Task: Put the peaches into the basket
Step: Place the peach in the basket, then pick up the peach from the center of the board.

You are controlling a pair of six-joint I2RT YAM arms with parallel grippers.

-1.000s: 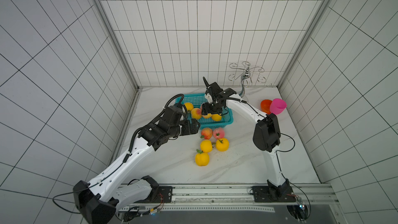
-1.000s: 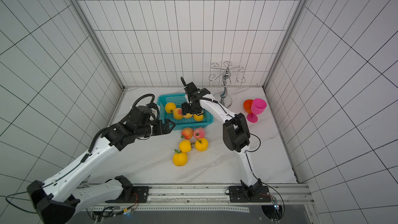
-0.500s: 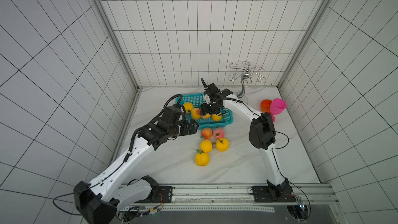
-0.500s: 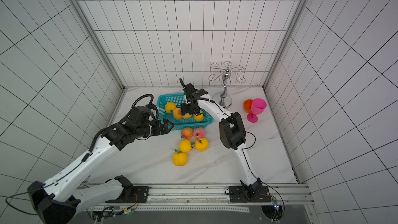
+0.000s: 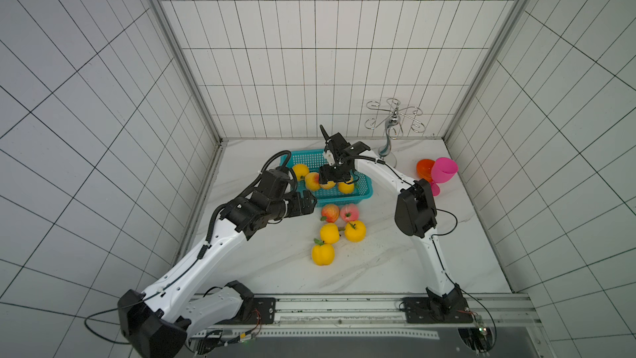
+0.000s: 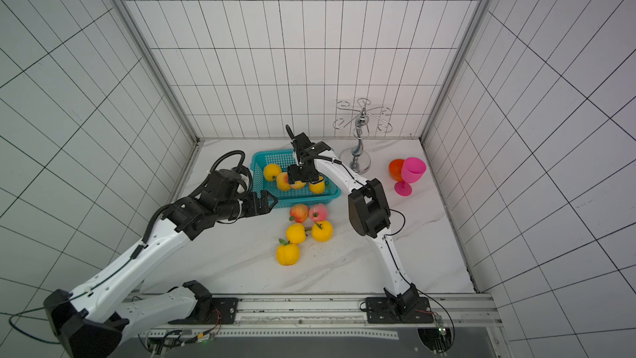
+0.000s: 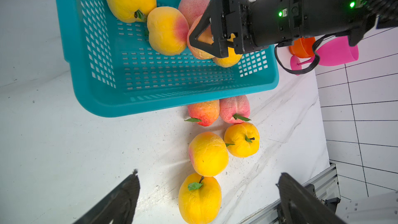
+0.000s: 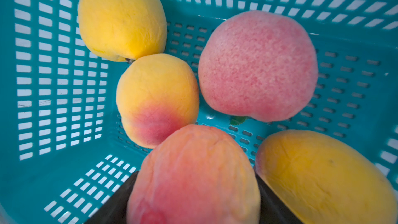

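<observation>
Top view: my right claw in basket, frame centre. Left wrist view: five loose peaches lower centre, outside basket. Right wrist view: claw clamps blush peach at bottom edge; I'd open fully, then lift straight up

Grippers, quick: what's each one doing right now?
Left gripper: open, holding nothing.
Right gripper: closed on a pink-orange peach, down inside the basket.
</observation>
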